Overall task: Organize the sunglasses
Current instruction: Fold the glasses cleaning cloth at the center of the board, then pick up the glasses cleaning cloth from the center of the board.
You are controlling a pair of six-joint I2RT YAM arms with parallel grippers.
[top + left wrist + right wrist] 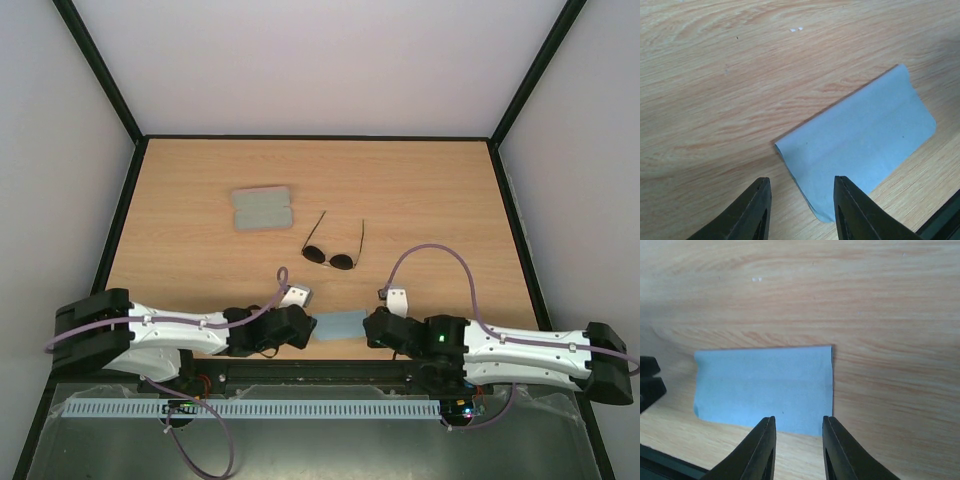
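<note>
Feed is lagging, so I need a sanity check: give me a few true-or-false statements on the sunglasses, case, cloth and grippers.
1. The sunglasses lie inside the case. False: they lie on the table beside it, apart.
2. The case is open. True.
3. The sunglasses' temple arms are unfolded. True.
4. The blue cloth lies between the left gripper and the right gripper. True.
5. The right gripper is shut on the blue cloth. False: its jaws stand apart, holding nothing.
</note>
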